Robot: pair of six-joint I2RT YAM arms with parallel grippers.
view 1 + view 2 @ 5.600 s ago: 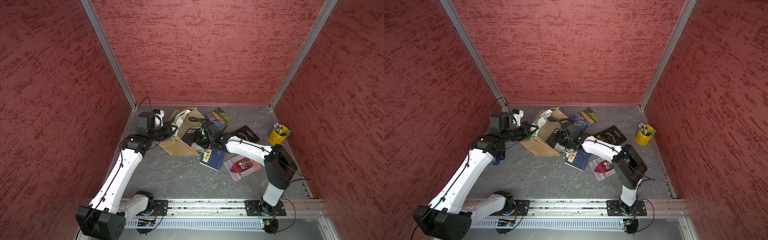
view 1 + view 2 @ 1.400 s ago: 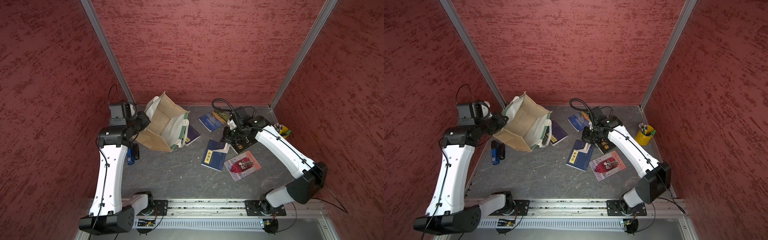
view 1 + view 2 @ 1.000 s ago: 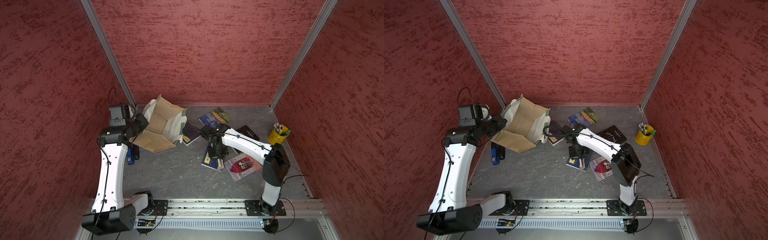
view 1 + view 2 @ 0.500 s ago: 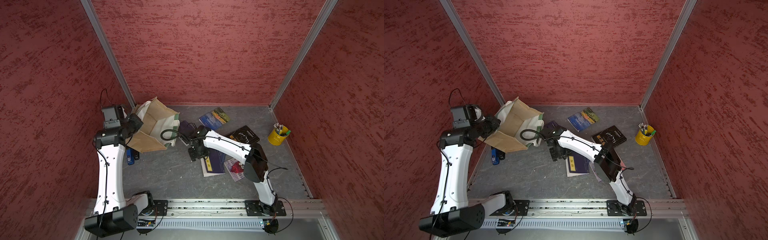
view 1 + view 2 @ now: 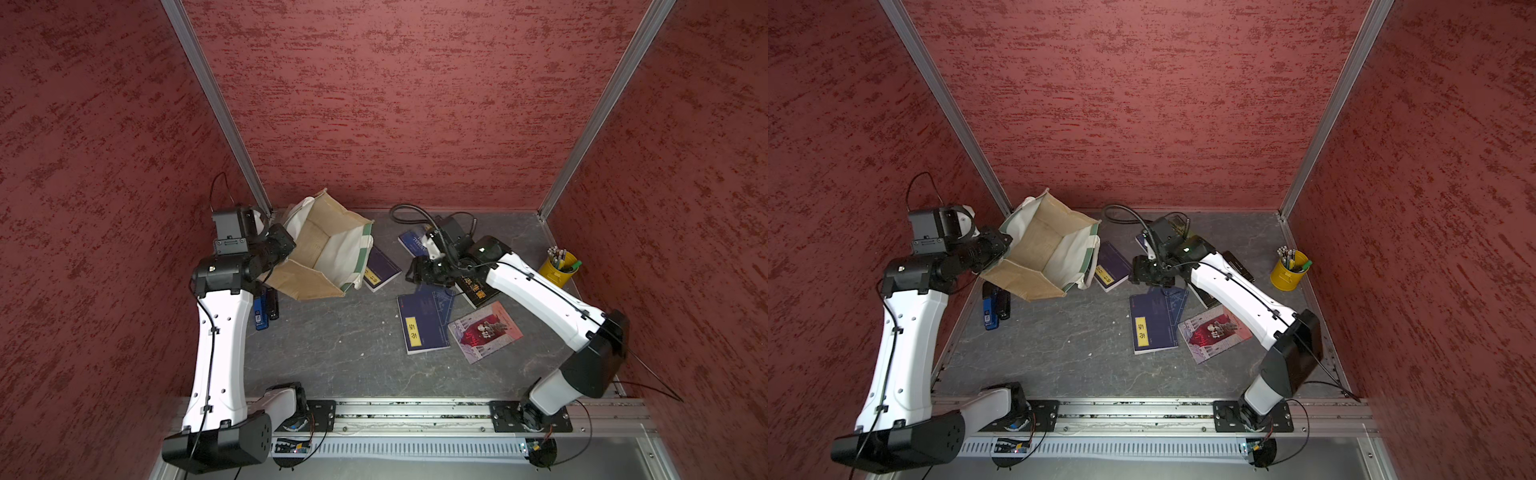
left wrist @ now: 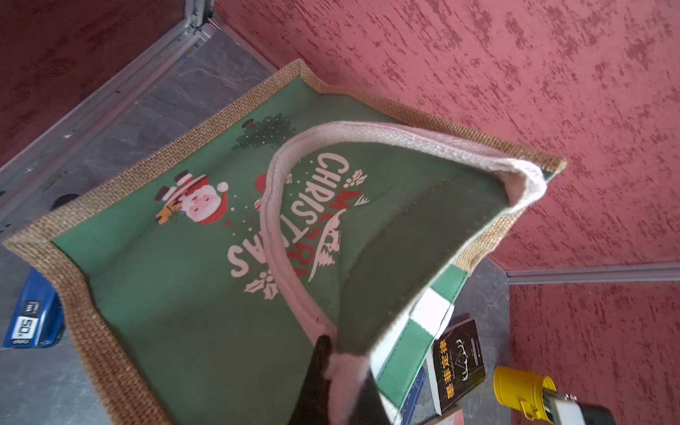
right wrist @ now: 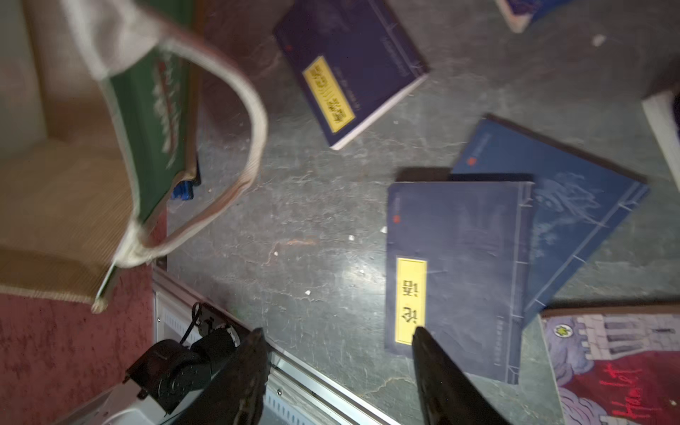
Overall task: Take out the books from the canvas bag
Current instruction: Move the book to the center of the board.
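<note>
Pinching white strap (image 6: 265, 213) of floppy tan burlap bag (image 5: 309, 282) with left gripper (image 6: 344, 362), right gripper (image 7: 337, 331) spread. Grab thin navy paperback (image 5: 381, 268) (beside bag, probably light) by edge.

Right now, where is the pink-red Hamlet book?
In both top views the Hamlet book lies flat on the right side of the table, beside the yellow-labelled navy book.

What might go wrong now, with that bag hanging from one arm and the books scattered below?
The left gripper pinches only one strap of the bag, which hangs tilted; a slip would likely drop it on the navy book next to it.
The right gripper hangs open above the overlapping navy books; a low sweep might shove them.
The right arm passes near the pencil cup and might tip it.
</note>
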